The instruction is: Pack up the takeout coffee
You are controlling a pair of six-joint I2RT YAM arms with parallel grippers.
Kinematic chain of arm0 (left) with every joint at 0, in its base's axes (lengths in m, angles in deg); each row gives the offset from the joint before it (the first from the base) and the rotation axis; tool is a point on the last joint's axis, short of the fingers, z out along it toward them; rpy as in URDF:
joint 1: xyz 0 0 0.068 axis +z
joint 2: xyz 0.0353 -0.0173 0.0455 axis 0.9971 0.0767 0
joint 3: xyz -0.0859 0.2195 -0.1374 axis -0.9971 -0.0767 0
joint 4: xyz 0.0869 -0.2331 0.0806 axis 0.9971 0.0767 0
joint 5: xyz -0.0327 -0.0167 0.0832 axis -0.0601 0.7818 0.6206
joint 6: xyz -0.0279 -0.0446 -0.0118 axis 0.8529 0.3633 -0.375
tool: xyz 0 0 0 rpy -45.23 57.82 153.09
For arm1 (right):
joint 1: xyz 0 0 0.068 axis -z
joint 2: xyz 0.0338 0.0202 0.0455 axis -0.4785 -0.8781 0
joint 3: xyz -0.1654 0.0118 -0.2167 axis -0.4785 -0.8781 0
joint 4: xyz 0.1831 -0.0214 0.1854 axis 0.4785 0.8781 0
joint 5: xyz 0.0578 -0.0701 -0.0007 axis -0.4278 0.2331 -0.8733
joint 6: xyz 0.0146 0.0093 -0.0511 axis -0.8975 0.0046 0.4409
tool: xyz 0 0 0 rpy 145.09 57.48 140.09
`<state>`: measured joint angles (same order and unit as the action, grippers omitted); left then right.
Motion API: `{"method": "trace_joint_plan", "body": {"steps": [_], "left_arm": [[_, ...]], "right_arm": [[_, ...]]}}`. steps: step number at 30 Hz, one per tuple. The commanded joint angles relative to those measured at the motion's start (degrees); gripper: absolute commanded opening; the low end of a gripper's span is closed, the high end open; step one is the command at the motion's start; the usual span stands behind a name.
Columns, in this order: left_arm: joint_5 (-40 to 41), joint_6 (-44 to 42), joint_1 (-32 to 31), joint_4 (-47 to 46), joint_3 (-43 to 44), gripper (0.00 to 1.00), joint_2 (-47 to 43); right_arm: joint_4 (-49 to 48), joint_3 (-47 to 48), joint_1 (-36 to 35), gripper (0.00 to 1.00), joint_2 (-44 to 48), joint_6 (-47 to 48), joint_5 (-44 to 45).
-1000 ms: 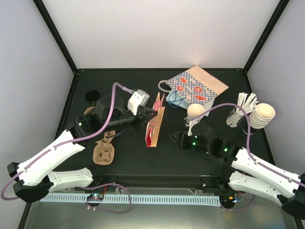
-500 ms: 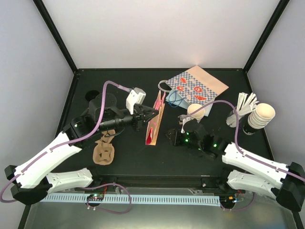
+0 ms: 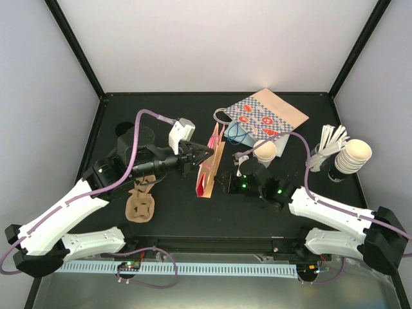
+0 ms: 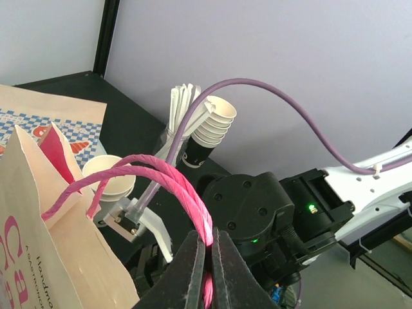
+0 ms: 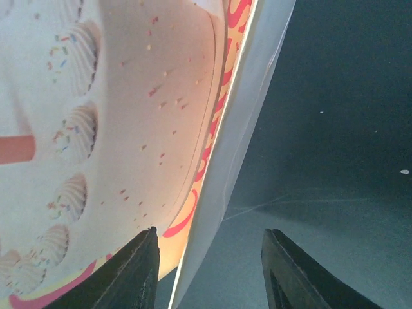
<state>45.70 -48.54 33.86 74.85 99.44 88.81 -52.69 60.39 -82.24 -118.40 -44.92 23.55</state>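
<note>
Both pink bag handles (image 4: 168,182) were clamped in left pincer (image 4: 206,243); right pincer (image 5: 209,233) gaped empty; takeout coffee (image 3: 265,150) stood unpacked.

Checked bag (image 3: 270,112) flat at back, stacked cream cups (image 3: 355,156) right, brown holder (image 3: 140,206) left

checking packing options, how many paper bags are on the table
3: a pink bag standing mid-table, its handle pinched by the left gripper, and a patterned bag lying flat farther back on top of a light blue one. Others may be hidden.
</note>
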Motion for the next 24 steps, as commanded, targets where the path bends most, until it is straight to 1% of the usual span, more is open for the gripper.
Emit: {"method": "trace_joint_plan", "body": {"steps": [1,10,24], "left_arm": [[-1.13,0.66,0.42,-2.74,0.35,0.03,-1.95],[-1.37,1.04,0.42,-2.86,0.42,0.03,-2.60],[-2.02,2.00,0.42,-3.56,0.11,0.04,-3.29]], "right_arm": [[-3.57,1.13,0.14,0.47,-0.95,-1.34,-0.35],[-4.83,0.85,0.12,0.45,-2.16,-1.41,-0.57],[-2.80,1.60,0.12,0.45,0.41,-0.05,1.41]]}}
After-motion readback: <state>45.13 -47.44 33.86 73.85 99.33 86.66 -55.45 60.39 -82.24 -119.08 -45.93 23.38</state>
